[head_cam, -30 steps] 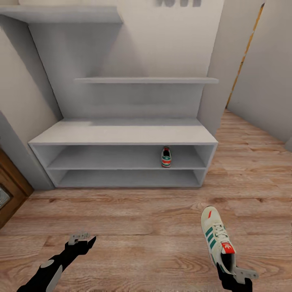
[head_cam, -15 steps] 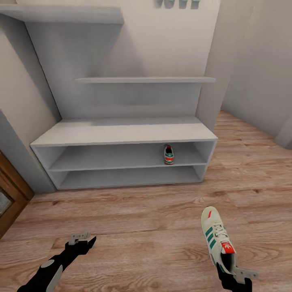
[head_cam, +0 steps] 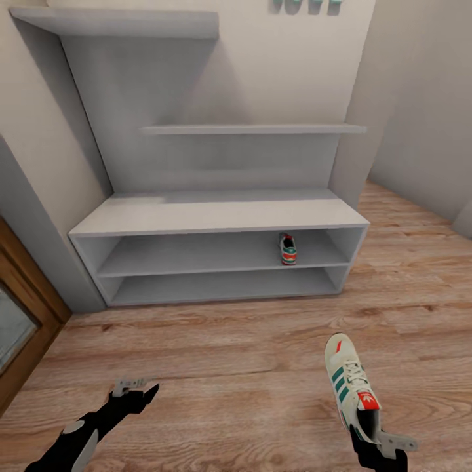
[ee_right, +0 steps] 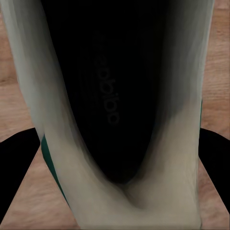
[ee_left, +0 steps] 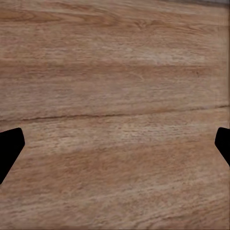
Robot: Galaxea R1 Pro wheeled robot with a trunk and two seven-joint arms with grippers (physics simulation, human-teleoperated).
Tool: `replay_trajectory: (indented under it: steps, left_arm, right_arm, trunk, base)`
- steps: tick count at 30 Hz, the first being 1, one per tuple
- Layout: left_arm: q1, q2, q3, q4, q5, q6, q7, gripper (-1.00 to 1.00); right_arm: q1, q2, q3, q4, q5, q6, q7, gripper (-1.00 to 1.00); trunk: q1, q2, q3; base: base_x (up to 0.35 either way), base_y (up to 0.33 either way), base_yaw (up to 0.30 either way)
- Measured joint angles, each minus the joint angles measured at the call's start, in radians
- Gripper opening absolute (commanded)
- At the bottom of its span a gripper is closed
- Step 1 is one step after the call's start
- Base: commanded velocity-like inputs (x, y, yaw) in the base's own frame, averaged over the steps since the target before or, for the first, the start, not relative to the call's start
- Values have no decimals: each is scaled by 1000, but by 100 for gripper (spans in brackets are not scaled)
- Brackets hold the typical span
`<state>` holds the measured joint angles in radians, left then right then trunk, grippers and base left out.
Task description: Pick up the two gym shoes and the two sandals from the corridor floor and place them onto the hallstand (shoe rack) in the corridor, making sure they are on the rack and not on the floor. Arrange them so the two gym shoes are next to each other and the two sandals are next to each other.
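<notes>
While one gym shoe [head_cam: 287, 249] already sits on the hallstand's [head_cam: 216, 216] upper shelf row, the right claw [head_cam: 380, 446] grips the second sneaker [head_cam: 353, 387] by its heel, toe forward, ready to place beside it. The left claw [head_cam: 134, 388] hangs spread and empty above the corridor floor [head_cam: 229, 354].

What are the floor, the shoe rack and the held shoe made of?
floor: looks like wood planks, light brown with visible grain and seams.
rack: smooth matt pale grey boards, maybe painted wood; hard to tell.
shoe, held in the right gripper: cream, probably leather or fabric, with laces and teal stripes.
</notes>
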<state>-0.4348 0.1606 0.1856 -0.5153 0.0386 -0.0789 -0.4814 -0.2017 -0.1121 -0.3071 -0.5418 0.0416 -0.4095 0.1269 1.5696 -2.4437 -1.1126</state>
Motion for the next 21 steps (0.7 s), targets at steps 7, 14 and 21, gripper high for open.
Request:
replay_trajectory:
  steps: [7, 14, 21]
  left_arm:
    - [53, 12, 0, -6, 4, -100, -20, 100]
    - [94, 21, 0, -2, 2, -200, -96, 100]
    - [123, 43, 1, -2, 4, -217, -221, 100]
  right_arm:
    - [0, 1, 1, -1, 2, 17, -1, -100]
    - [-9, 8, 1, -32, 1, 170, -19, -100]
    - [-85, 51, 13, -124, -3, 453, -84, -100]
  trunk:
    - [0, 0, 0]
    - [0, 0, 0]
    - [0, 0, 0]
  base:
    - [-12, 19, 0]
    - [-1, 2, 0]
    - [0, 0, 0]
